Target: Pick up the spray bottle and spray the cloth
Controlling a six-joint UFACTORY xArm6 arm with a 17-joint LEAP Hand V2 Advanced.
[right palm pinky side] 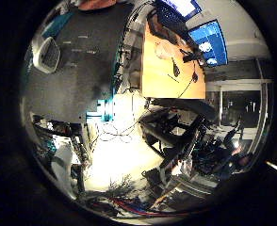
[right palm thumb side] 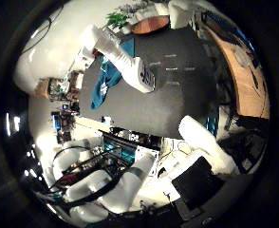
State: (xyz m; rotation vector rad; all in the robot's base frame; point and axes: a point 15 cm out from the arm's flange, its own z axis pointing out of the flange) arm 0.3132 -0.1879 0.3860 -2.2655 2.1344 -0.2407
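1. We find the spray bottle (right palm thumb side: pixel 125 61), white with a paler trigger head, on the dark table (right palm thumb side: pixel 177 95). We cannot say for certain whether it stands or lies there.
2. The teal cloth (right palm thumb side: pixel 104 83) is crumpled on the same table just beside the bottle. The bottle's body crosses in front of the cloth, so we cannot tell whether the two touch.
3. The robot hand (right palm thumb side: pixel 130 183) holds nothing. Its white fingers (right palm thumb side: pixel 203 140) reach out loosely, uncurled, and stay well apart from the bottle, off the near edge of the table.
4. We judge the task barely begun. The bottle is not yet grasped or lifted, and the cloth shows no sign of being sprayed.
5. What is left, as we see it: bring the palm to the bottle, close round its body with a finger on the trigger, lift it, aim the nozzle at the cloth and squeeze.
6. We see a patch of dark print on the bottle's body near its base, but it is too small for us to read. We find no other legible writing.
7. Further out, beyond the table, are an orange wooden desk (right palm pinky side: pixel 171 70) and lit monitors (right palm pinky side: pixel 209 42).
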